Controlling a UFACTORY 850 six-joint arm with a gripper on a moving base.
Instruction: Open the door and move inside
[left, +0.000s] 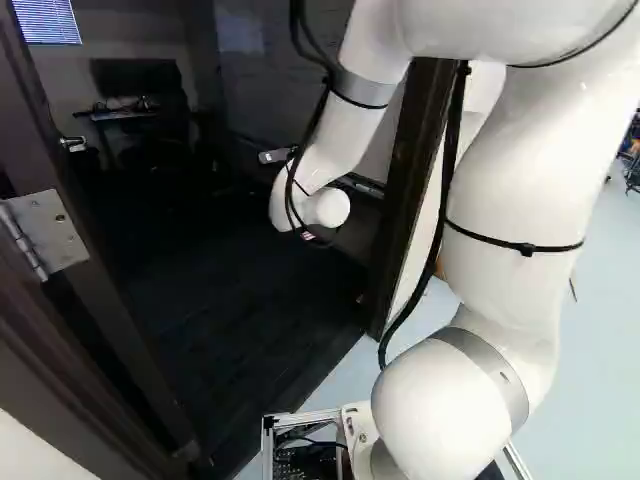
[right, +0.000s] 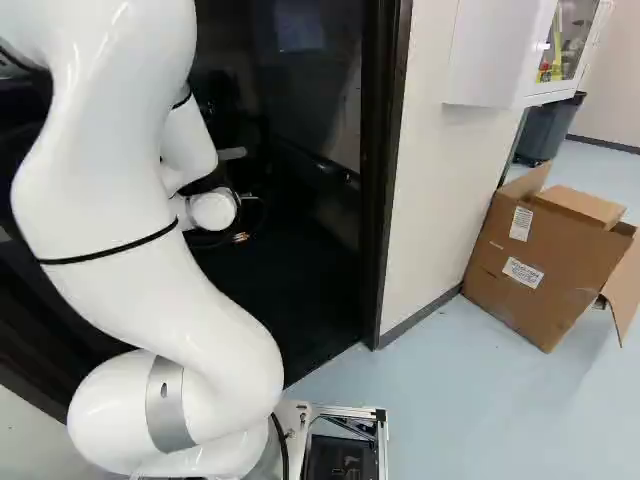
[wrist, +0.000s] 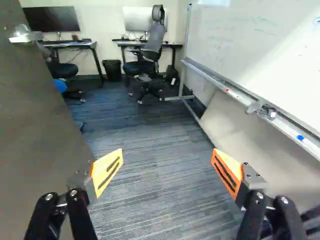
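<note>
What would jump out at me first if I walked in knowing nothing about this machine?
Probably the big white arm, which looms at the right of the left base view and reaches in past an open door. Next, the wrist view's wide-open claw, its bright orange pads facing each other over striped carpet. After that, the gaping cardboard box at the right of the right base view.

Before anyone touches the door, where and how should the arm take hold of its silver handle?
Best by the lever bar of the handle, coming from the doorway side, square to the face of the door. The bar juts from that face and runs roughly level, so the jaws, wide open, should probably close from above and below.
</note>
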